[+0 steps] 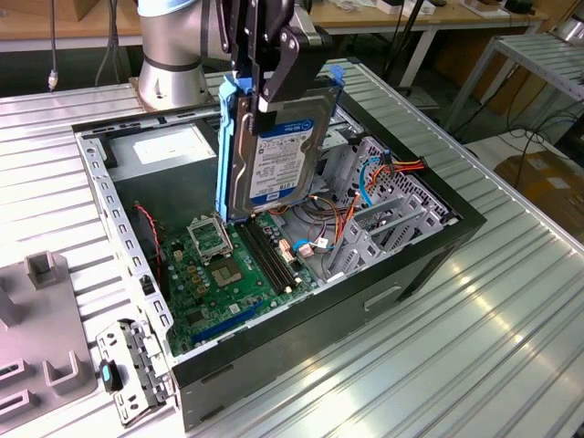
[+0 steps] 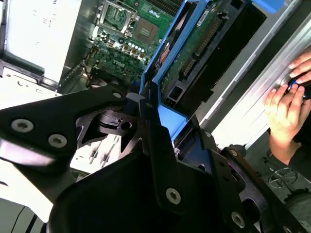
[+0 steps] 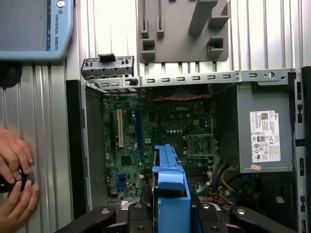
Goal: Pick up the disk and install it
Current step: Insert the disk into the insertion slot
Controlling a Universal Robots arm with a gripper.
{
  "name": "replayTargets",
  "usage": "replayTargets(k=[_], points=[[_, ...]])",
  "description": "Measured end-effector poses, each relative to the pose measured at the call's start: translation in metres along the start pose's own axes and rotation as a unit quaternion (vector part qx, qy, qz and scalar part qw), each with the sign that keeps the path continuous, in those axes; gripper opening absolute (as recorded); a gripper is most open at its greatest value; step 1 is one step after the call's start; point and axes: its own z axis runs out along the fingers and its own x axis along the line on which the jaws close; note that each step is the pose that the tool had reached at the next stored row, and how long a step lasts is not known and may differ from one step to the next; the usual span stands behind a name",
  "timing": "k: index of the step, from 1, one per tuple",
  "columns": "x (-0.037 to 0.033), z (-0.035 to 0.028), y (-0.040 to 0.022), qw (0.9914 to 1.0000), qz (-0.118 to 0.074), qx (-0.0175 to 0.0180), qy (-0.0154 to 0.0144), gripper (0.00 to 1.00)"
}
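Observation:
The disk, a silver hard drive with a white-and-blue label and blue side rails, hangs upright on edge above the open computer case. My gripper is shut on its upper end, black fingers clamping both flat faces. The disk's lower end hovers over the green motherboard, just left of the metal drive cage in the exterior view. In the second wrist view the disk's circuit-board underside and a blue rail run away from the fingers. Its blue rail end pokes up between the gripper's links in the first wrist view.
A grey power-supply box fills the case's far corner. A grey fixture block and a loose metal bracket lie on the ribbed table at the exterior view's left. A person's hand rests on the table beside the case.

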Motion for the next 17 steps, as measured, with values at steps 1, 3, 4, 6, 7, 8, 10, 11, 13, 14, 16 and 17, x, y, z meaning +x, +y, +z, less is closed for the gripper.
replayTargets(k=[1, 3, 4, 6, 7, 8, 10, 11, 13, 14, 16, 17], points=[[0.0009, 0.0005, -0.0047, 1.00000, 0.000, 0.0000, 0.0000, 0.37], [0.0012, 0.0011, -0.0162, 1.00000, 0.000, 0.0000, 0.0002, 0.37], [0.0010, 0.0014, -0.0223, 1.00000, 0.000, 0.0000, 0.0002, 0.37], [0.0006, 0.0019, -0.0329, 1.00000, 0.000, 0.0000, 0.0001, 0.37], [0.0004, 0.0021, -0.0375, 1.00000, 0.000, 0.0000, 0.0002, 0.37], [0.0002, 0.0023, -0.0422, 1.00000, 0.000, 0.0000, 0.0003, 0.37], [-0.0002, 0.0028, -0.0493, 1.00000, 0.000, 0.0001, 0.0024, 0.37], [-0.0002, 0.0030, -0.0508, 0.99999, 0.000, 0.0001, 0.0035, 0.37], [0.0015, 0.0037, -0.0538, 0.99999, 0.000, 0.0002, 0.0051, 0.37], [0.0044, 0.0045, -0.0550, 0.99998, 0.000, 0.0002, 0.0057, 0.37], [0.0084, 0.0054, -0.0567, 0.99998, 0.000, 0.0003, 0.0064, 0.37], [0.0098, 0.0058, -0.0573, 0.99998, 0.000, 0.0003, 0.0067, 0.37]])
